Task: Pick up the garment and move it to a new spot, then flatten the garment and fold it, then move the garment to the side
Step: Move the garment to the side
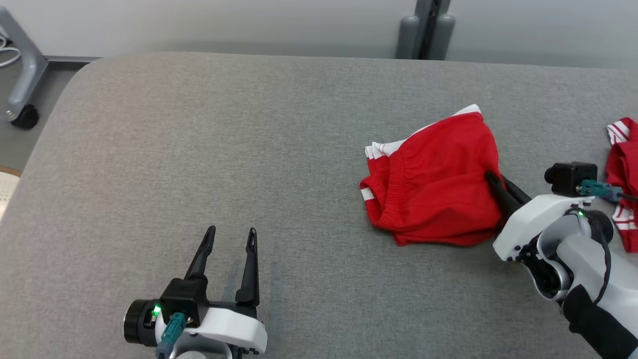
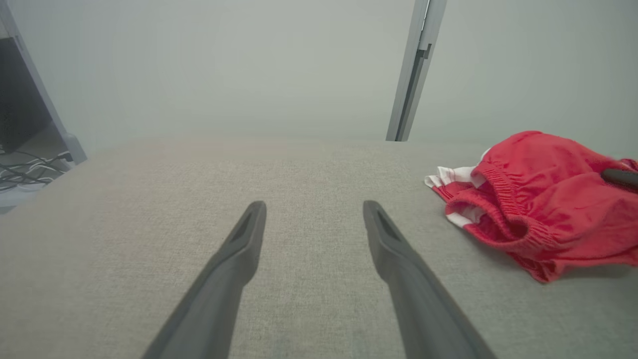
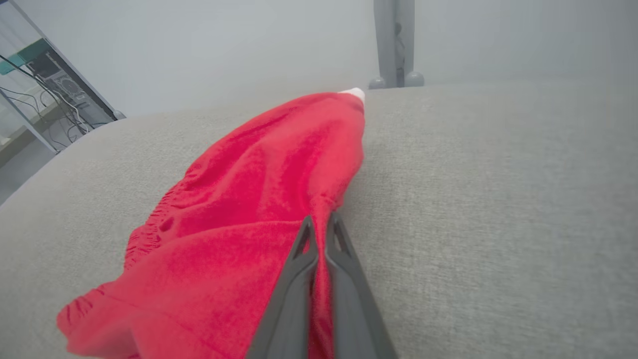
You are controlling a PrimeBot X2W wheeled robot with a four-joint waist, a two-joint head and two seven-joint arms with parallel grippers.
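The garment (image 1: 438, 184) is a pair of red shorts with white stripes, lying crumpled right of centre on the grey cushioned surface (image 1: 249, 149). My right gripper (image 1: 491, 178) reaches in from the lower right and is shut on the garment's right edge; the right wrist view shows red cloth (image 3: 259, 199) pinched between the closed fingers (image 3: 319, 229). My left gripper (image 1: 230, 235) rests open over bare surface at the lower left, well apart from the garment. In the left wrist view the garment (image 2: 543, 204) lies to the right of the spread fingers (image 2: 314, 207).
A second red and white piece of cloth (image 1: 623, 169) lies at the right edge, behind my right wrist. A grey post (image 1: 426, 30) stands past the far edge of the surface. A metal frame leg with a caster (image 1: 22, 89) stands on the floor at left.
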